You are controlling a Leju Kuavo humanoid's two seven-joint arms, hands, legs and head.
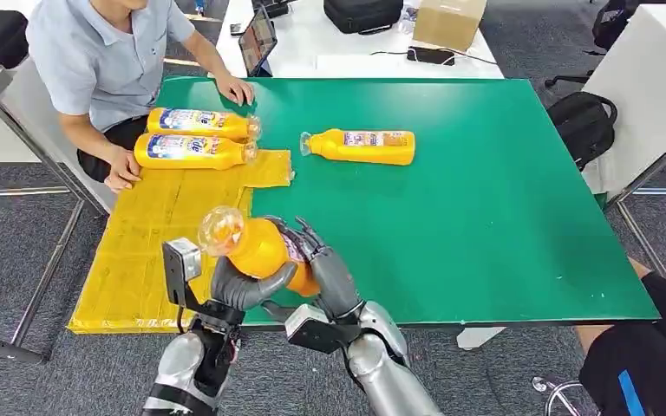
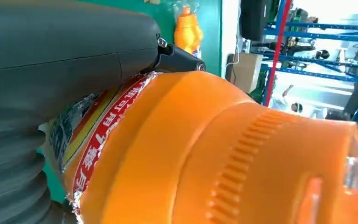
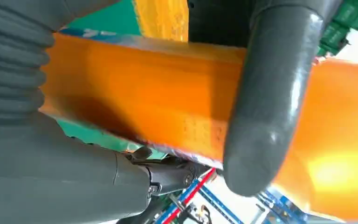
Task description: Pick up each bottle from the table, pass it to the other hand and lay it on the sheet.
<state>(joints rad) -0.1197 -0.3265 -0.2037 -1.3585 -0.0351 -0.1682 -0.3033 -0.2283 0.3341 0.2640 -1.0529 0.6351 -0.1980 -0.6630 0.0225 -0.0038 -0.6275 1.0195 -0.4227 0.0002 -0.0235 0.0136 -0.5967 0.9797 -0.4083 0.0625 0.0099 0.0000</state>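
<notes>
An orange bottle (image 1: 263,249) with a clear cap is held in the air above the table's near edge, cap pointing up and to the left. My left hand (image 1: 244,286) grips it from below with the thumb wrapped over its body. My right hand (image 1: 328,270) is opening to let go of its lower part on the right, fingers straightening beside the label. Up close, the left wrist view looks along the bottle (image 2: 205,154) and the right wrist view across the bottle (image 3: 144,93). Two more bottles (image 1: 198,123) (image 1: 192,151) lie side by side on the yellow sheet (image 1: 165,234). Another bottle (image 1: 360,146) lies on the green table (image 1: 486,217).
A person sits at the far left, one hand (image 1: 122,178) on the sheet's far edge and the other hand (image 1: 236,88) on the table. Another person's leg (image 1: 650,347) is at the right front. A white table behind holds a cardboard box (image 1: 447,22) and a tablet (image 1: 258,39).
</notes>
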